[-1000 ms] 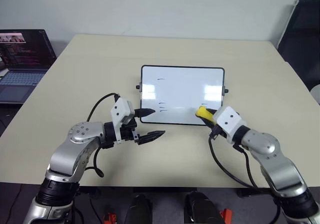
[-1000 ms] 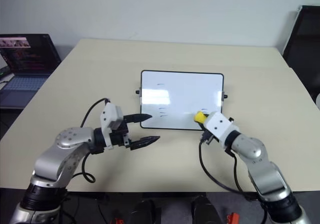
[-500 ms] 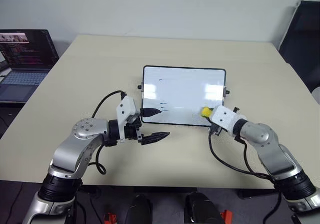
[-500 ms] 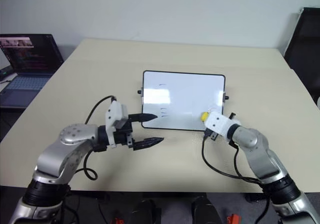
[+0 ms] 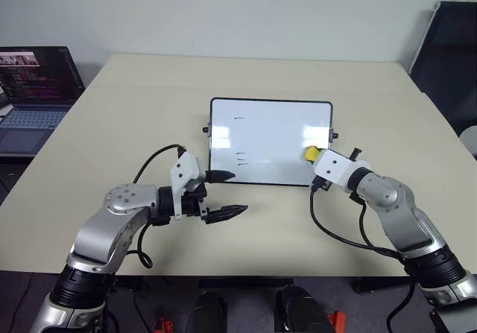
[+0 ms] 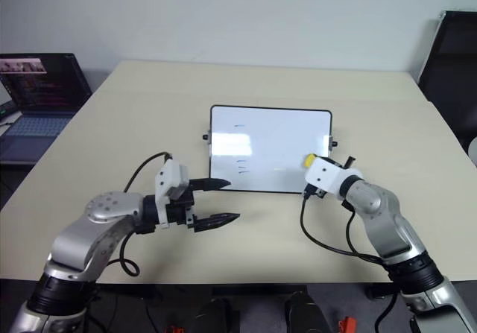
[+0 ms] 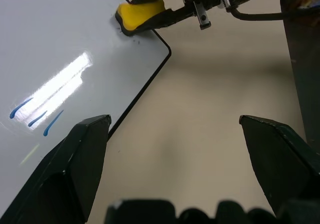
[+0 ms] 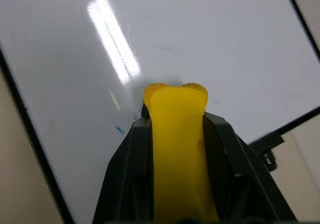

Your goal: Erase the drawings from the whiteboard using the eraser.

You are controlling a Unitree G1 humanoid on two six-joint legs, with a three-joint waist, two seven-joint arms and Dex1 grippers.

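Note:
The whiteboard (image 5: 270, 141) lies flat in the middle of the table. Thin blue drawings show on its left half, one short stroke near the far edge (image 5: 239, 118) and a small cluster lower down (image 5: 241, 155), also seen as three strokes (image 7: 35, 116). My right gripper (image 5: 316, 157) is shut on the yellow eraser (image 8: 176, 134), whose tip presses on the board close to its right edge. A tiny blue speck (image 8: 119, 130) lies beside the tip. My left gripper (image 5: 237, 192) stands open at the board's near left corner, one fingertip over the frame, holding nothing.
An open laptop (image 5: 33, 87) sits off the table's far left. A dark chair (image 5: 447, 57) stands at the far right. Bare tabletop (image 5: 149, 109) surrounds the board on all sides.
The right gripper has slid the eraser a little farther up the board near its right edge and rolled its wrist. The left gripper has stayed put and open.

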